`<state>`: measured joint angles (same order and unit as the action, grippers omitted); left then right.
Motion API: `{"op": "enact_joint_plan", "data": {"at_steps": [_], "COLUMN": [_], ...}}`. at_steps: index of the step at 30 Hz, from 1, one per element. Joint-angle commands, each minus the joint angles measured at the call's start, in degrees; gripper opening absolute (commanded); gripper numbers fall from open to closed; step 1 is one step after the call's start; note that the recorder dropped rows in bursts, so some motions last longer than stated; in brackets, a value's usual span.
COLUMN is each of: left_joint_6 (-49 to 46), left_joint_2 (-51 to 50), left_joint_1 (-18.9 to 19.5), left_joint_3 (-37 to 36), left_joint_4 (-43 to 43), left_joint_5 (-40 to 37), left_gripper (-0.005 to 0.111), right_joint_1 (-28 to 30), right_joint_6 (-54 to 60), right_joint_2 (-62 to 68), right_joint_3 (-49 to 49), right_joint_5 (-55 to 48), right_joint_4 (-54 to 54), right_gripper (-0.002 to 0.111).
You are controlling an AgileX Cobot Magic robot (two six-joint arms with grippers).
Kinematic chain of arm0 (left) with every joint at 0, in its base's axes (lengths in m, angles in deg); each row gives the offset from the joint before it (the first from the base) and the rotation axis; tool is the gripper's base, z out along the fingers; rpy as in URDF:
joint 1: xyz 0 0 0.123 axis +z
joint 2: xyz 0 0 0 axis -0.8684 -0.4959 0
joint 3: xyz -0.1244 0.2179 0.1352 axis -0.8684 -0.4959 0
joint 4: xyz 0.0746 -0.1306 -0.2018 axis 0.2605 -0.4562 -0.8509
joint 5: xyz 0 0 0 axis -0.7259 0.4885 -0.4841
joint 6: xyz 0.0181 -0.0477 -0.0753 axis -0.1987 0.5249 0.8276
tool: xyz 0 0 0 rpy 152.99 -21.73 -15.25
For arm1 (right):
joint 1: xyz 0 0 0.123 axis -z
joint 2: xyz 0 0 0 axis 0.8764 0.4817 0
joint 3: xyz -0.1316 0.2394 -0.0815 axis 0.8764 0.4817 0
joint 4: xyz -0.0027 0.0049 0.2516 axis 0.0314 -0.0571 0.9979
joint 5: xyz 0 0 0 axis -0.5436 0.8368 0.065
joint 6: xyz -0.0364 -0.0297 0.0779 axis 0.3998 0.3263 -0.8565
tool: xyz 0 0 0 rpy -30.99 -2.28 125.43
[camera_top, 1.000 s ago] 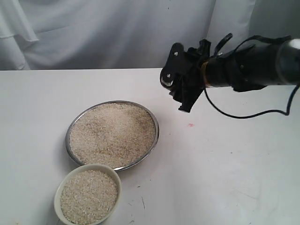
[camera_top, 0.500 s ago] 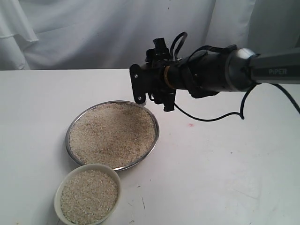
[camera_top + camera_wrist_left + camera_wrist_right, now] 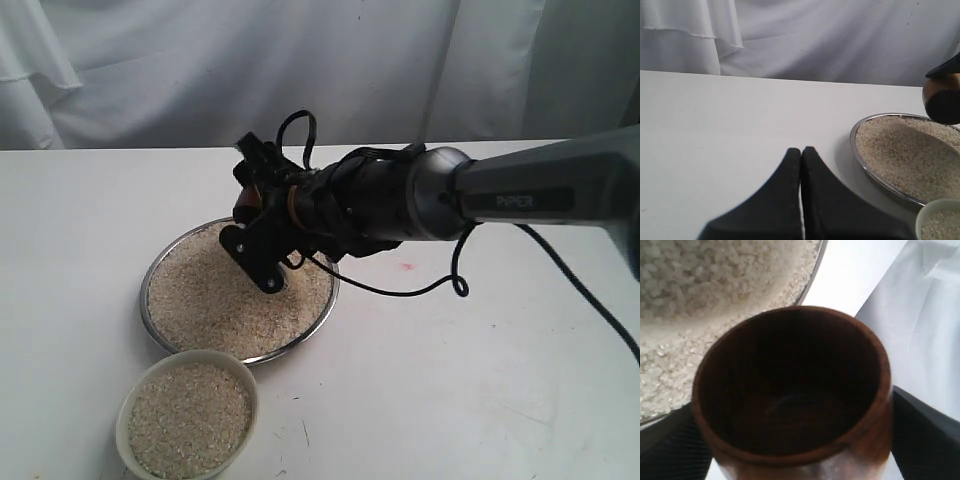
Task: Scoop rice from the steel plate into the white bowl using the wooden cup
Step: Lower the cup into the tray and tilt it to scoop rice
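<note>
Wooden cup (image 3: 790,390) clenched between the fingers (image 3: 670,455) of the right gripper (image 3: 256,222), on an arm reaching in from the table's right edge. Hangs low over the far half of the steel plate (image 3: 148,285), dark inside and empty, mouth tipped toward the rice (image 3: 215,300). Held that way, probably, to let the lip bite into the heap. Looks like the start of a scoop, with no grain taken yet.

Plate left of mid-table. White bowl (image 3: 122,415) just beside its near rim, perhaps touching, by the front edge. Already well filled, and set close, likely to keep the carry short.

Left gripper (image 3: 801,152) pressed shut on nothing. Hovers well above bare table (image 3: 715,125) on the left-edge side of the plate, clear of the work.
</note>
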<state>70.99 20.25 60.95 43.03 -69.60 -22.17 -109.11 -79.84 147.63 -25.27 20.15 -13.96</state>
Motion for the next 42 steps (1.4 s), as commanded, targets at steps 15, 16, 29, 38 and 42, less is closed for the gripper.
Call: {"op": "enact_joint_plan", "data": {"at_steps": [15, 16, 29, 38, 42], "left_joint_6": [0.2, 0.2, 0.2, 0.2, 0.2], "left_joint_2": [0.3, 0.3, 0.3, 0.3, 0.3], "left_joint_1": [-0.1, -0.1, -0.1, -0.1, -0.1], "left_joint_3": [-0.3, -0.3, -0.3, -0.3, -0.3], "left_joint_4": [0.0, 0.0, 0.0, 0.0, 0.0], "left_joint_5": [0.4, 0.4, 0.4, 0.4, 0.4], "left_gripper": [0.0, 0.0, 0.0, 0.0, 0.0], "right_joint_1": [-3.8, -4.0, -5.9, -6.4, -6.4], "right_joint_6": [9.4, 9.4, 7.7, 12.5, 13.9], "right_joint_2": [10.5, 10.5, 9.6, 7.8, 6.3], "right_joint_3": [-9.5, -8.8, -7.4, -4.5, -2.1], "right_joint_5": [-2.8, -2.4, -4.6, -7.5, -7.9], "right_joint_4": [-0.2, -0.2, 6.6, 10.8, 12.4], "right_gripper": [0.0, 0.0, 0.0, 0.0, 0.0]}}
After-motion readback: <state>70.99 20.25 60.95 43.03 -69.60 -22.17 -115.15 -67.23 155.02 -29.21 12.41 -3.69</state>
